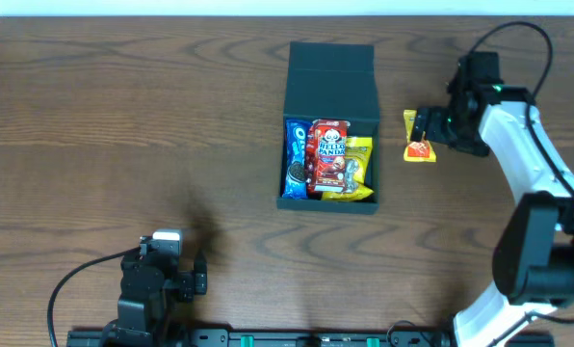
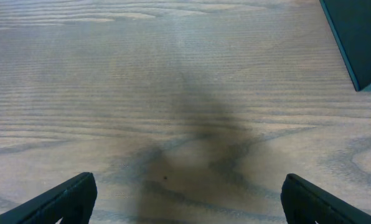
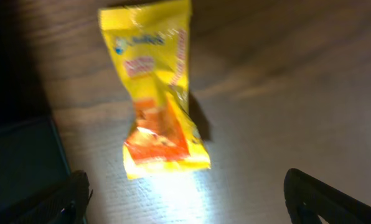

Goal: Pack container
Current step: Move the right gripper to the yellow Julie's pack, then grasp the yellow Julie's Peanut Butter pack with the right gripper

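Observation:
The dark teal container (image 1: 331,89) stands open in the middle of the table, its lid folded back. Inside lie a blue Oreo packet (image 1: 296,159), a red Hello Panda packet (image 1: 329,154) and a yellow packet (image 1: 357,166). A yellow and orange snack packet (image 1: 418,138) lies on the table to the container's right; it also shows in the right wrist view (image 3: 155,93). My right gripper (image 1: 431,128) is open over it, fingers wide and empty. My left gripper (image 1: 193,280) is open and empty near the front left edge, over bare table (image 2: 185,205).
A corner of the container (image 2: 360,37) shows at the top right of the left wrist view. A dark edge of the container (image 3: 23,168) lies left of the packet in the right wrist view. Cables trail from both arms.

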Robot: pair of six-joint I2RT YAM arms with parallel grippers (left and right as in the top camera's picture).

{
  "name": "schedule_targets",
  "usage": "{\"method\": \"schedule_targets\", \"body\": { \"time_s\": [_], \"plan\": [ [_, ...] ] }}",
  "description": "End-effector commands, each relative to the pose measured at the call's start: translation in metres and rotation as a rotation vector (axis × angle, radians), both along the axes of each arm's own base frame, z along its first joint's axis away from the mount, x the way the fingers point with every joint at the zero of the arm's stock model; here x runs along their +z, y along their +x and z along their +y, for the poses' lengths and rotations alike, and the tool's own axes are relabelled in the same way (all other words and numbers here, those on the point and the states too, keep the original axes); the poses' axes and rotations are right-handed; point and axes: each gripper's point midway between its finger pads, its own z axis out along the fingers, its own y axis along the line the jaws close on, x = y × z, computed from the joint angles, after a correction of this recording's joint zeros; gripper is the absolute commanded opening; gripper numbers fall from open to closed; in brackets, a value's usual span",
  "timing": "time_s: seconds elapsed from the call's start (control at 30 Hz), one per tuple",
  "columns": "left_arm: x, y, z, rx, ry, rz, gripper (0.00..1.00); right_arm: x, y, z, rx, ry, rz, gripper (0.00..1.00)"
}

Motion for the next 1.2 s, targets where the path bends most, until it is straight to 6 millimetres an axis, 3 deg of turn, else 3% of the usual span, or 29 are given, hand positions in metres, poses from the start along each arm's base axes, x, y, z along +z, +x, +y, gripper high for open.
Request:
{"method": "schedule_targets", "body": {
  "time_s": [0.0, 0.17, 0.43, 0.83, 1.17],
  "plan": [
    [-0.027, -0.008, 0.005, 0.011, 0.032, 0.080, 0.95, -0.003, 0.010, 0.010, 0.064, -0.019, 0.002, 0.99],
    [-0.027, -0.008, 0.005, 0.011, 0.032, 0.080, 0.95, -0.009, 0.013, 0.022, 0.126, -0.013, 0.005, 0.99],
    [-0.027, -0.008, 0.005, 0.011, 0.032, 0.080, 0.95, -0.014, 0.023, 0.025, 0.144, -0.011, -0.018, 0.99],
    [-0.027, -0.008, 0.005, 0.011, 0.032, 0.080, 0.96, -0.047, 0.038, 0.027, 0.150, -0.008, 0.015, 0.99],
    [-0.027, -0.008, 0.005, 0.011, 0.032, 0.080, 0.96, -0.074, 0.034, 0.031, 0.160, -0.007, 0.066, 0.99]
  ]
}}
